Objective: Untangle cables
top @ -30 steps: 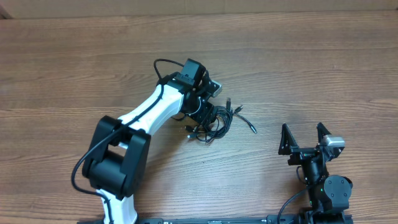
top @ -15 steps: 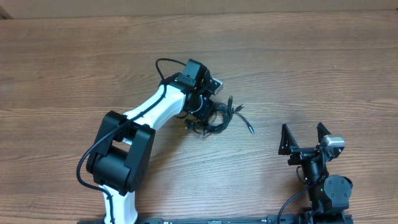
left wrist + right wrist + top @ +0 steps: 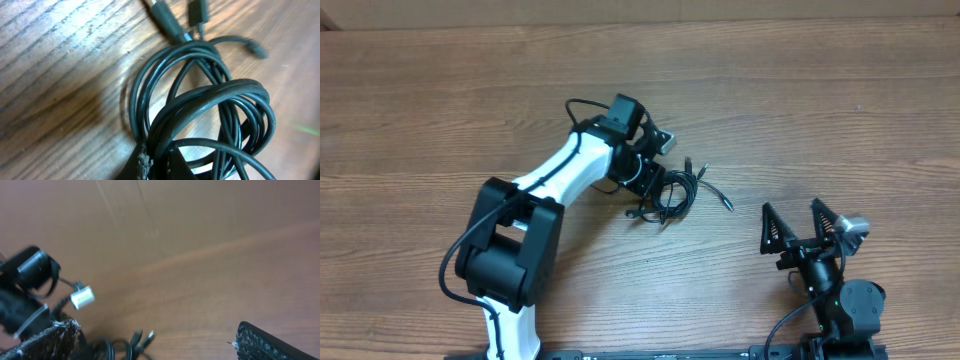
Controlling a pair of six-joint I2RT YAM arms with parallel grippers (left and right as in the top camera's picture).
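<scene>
Two arms, overhead: the left claw (image 3: 645,183) is down on the cables (image 3: 675,192), a knotted black bundle lying near the middle of the wooden table (image 3: 420,100). The right claw (image 3: 790,207) stands well apart near the front edge, jaws spread wide and empty.
Loose ends, overhead: a few plugs (image 3: 725,206) trail out of the bundle on the side facing the right claw.
Grip, left wrist: the left claw (image 3: 159,164) is pinched tight at the bottom of the frame, with dark strands of the bundle running in between its tips.
Tangle, left wrist: the cables (image 3: 200,100) lie in several loops that cross over and under one another on the wood. Two plugs (image 3: 165,17) rest flat at the top, clear of the loops.
Reach, right wrist: the view is blurred. The fingers (image 3: 47,340) sit far apart at the lower corners with nothing between them. A bit of the cables (image 3: 132,347) shows at the bottom edge, just beside the left arm.
Step in hand: by the look of it, the first hold. One side of the bundle is anchored and the knot is not yet loosened.
Next move: likely the right claw crossing to a free end or outer loop and closing on a single strand. A pull away from the left claw's hold could then open the knot, and catching several strands at once would only tighten it.
</scene>
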